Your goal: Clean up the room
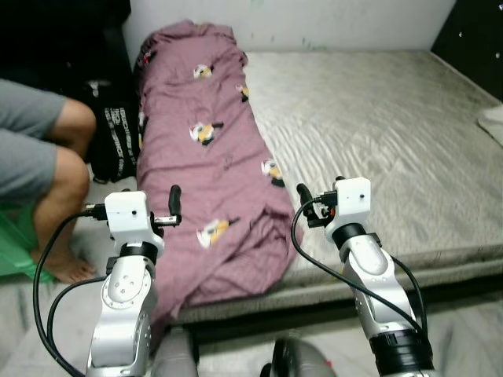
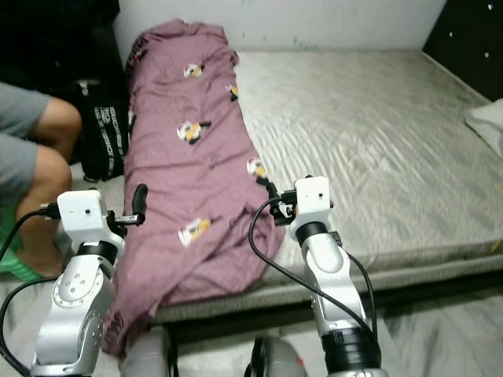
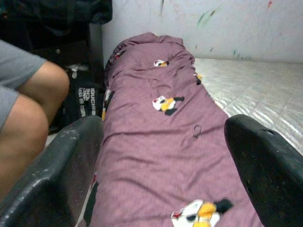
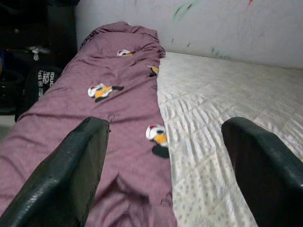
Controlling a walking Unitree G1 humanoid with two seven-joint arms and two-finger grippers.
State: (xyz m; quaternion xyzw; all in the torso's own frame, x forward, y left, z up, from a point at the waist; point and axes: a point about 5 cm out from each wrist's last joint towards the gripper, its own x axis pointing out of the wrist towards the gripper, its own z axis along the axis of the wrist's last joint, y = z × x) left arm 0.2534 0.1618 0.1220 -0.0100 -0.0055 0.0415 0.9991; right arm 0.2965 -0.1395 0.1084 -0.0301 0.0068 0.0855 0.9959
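A mauve blanket (image 1: 206, 157) printed with small cartoon birds lies bunched in a long strip along the left side of a bare grey mattress (image 1: 377, 133), running from the white wall (image 1: 314, 20) at the head down to the near edge, where its lower end spills over the mattress side and hangs toward the floor. The rest of the mattress to the right of the blanket is open, and a pale cloth (image 1: 493, 122) sits at its far right edge.

The left gripper (image 1: 174, 206) is raised above the blanket's near left edge, its fingers (image 3: 66, 165) spread wide with nothing between them. The right gripper (image 1: 303, 198) hovers just past the blanket's right border, close to the near mattress edge, also released and empty; its wrist view looks along the seam where blanket meets bare mattress.

To the left of the bed, a person's bare knees (image 1: 67, 149) and foot (image 1: 59, 267) crowd the narrow floor gap, with a black bag (image 1: 118, 133) wedged between them and the bed side.
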